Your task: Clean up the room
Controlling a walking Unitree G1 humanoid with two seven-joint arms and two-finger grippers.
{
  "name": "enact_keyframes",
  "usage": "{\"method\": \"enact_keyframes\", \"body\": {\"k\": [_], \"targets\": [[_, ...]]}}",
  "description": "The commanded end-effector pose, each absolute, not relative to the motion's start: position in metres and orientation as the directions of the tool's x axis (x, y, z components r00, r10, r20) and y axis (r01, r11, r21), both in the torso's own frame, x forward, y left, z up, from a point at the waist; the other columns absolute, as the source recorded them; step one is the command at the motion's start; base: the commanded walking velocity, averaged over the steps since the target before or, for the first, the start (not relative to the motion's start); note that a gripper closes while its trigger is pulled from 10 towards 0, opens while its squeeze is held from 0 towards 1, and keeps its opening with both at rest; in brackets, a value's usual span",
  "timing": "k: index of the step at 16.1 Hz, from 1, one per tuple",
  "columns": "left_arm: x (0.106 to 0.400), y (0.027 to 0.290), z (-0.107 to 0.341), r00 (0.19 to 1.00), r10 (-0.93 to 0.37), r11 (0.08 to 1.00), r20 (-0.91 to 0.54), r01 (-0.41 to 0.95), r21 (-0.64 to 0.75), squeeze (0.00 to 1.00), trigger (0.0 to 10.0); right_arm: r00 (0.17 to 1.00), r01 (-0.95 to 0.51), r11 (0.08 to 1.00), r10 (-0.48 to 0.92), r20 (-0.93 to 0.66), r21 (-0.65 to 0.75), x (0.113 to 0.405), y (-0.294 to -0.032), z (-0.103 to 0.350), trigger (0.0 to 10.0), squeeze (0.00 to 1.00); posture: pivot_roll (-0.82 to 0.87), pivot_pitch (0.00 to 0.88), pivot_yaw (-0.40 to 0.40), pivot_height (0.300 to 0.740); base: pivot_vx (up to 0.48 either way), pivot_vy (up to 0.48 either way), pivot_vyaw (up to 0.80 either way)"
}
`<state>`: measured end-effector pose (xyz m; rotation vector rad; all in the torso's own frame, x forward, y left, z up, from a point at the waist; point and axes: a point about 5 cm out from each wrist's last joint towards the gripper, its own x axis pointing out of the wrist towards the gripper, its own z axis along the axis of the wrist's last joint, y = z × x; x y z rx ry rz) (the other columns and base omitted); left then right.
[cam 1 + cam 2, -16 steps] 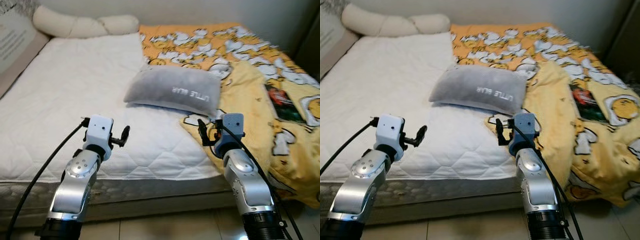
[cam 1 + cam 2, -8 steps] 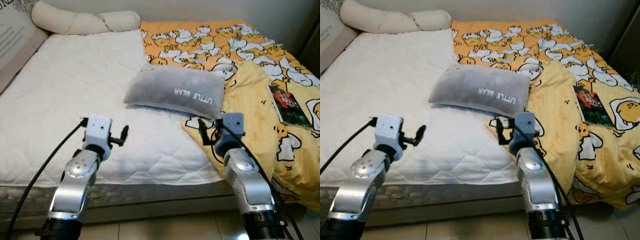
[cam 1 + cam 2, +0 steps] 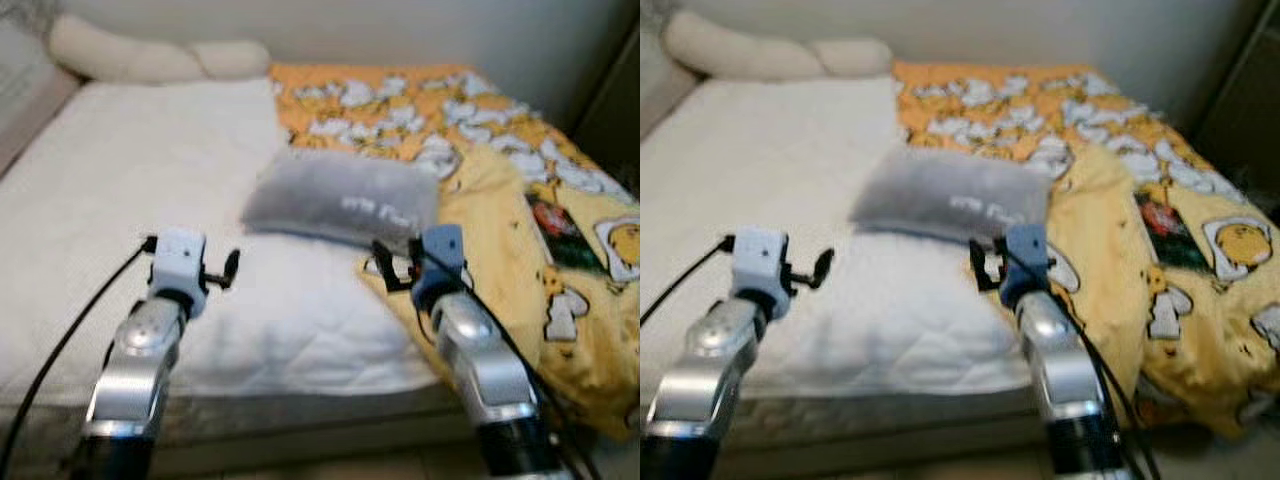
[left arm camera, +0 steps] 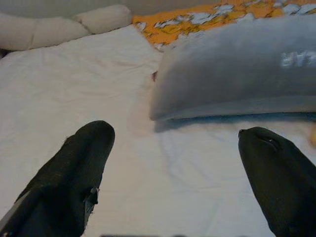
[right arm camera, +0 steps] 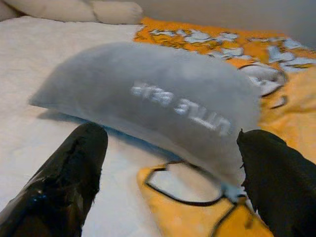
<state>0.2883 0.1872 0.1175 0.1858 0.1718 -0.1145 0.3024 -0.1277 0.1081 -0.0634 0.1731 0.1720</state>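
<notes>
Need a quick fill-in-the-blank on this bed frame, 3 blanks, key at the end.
1. The grey pillow lies partly on the white mattress and partly on the ______ duck-print blanket.
2. Both the left gripper and the right gripper have their fingers ______.
3. The long cream cushion lies at the ______ edge of the mattress.

Missing words: yellow; open; far

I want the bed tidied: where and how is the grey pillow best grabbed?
Probably by the grey pillow's two short ends, coming from the bed's foot: it lies flat and wide across the mattress, and the open left gripper and right gripper already face it.
</notes>
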Motion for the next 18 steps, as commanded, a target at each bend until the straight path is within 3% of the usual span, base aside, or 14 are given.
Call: {"method": "enact_keyframes", "body": {"k": [1,16,18], "targets": [[0.2906,0.178,0.1201,0.977,-0.127,0.973,-0.169,0.156,0.171,0.0,10.0,0.973,-0.162,0.984,0.147,-0.179,-0.07,0.3021,-0.1349,0.1084,10.0,0.0,0.06,0.0,0.009,0.74,0.375,0.0,0.8],[0.2907,0.1772,0.12,0.977,-0.127,0.972,-0.171,0.157,0.175,0.0,10.0,0.973,-0.135,0.989,0.121,-0.194,-0.06,0.3003,-0.1387,0.1036,10.0,0.0,0.07,0.0,0.009,0.74,0.37,0.0,0.12],[0.2899,0.1755,0.1191,0.976,-0.133,0.97,-0.174,0.165,0.18,0.0,10.0,0.969,-0.154,0.987,0.142,-0.204,-0.044,0.2994,-0.1378,0.1022,10.0,0.0,0.07,0.0,0.009,0.74,0.0,0.0,0.0]]}}
